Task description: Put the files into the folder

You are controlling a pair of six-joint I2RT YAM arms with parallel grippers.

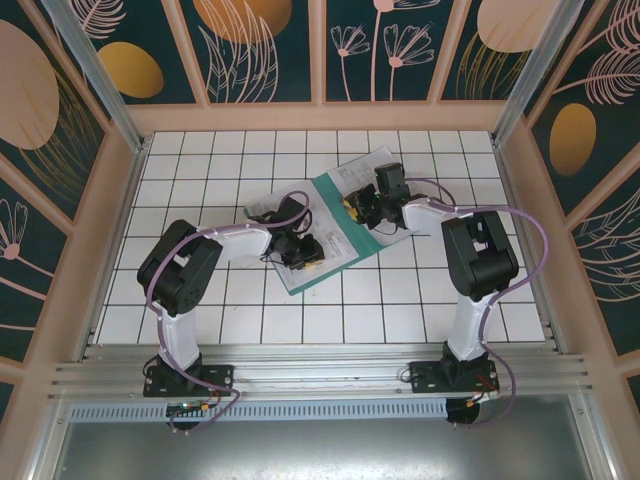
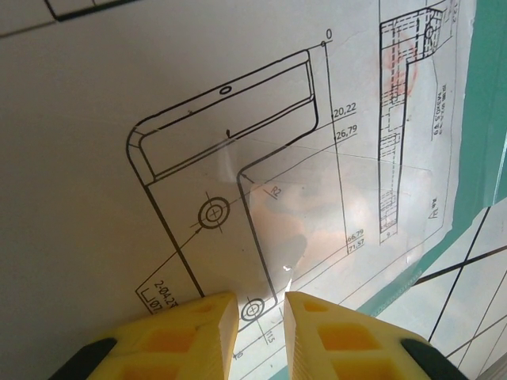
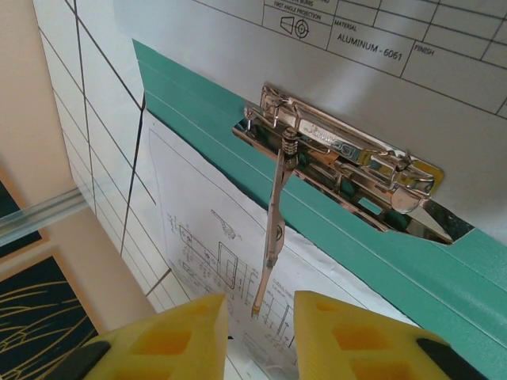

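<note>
Teal-green folder flat at mid table, white files upon it; left tool released, just above a printed drawing; right tool released too, facing the steel clip.

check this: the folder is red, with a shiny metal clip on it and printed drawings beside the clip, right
Not red: the right wrist view shows the folder is teal-green. The shiny metal clip and the printed drawings beside it are right.
</note>
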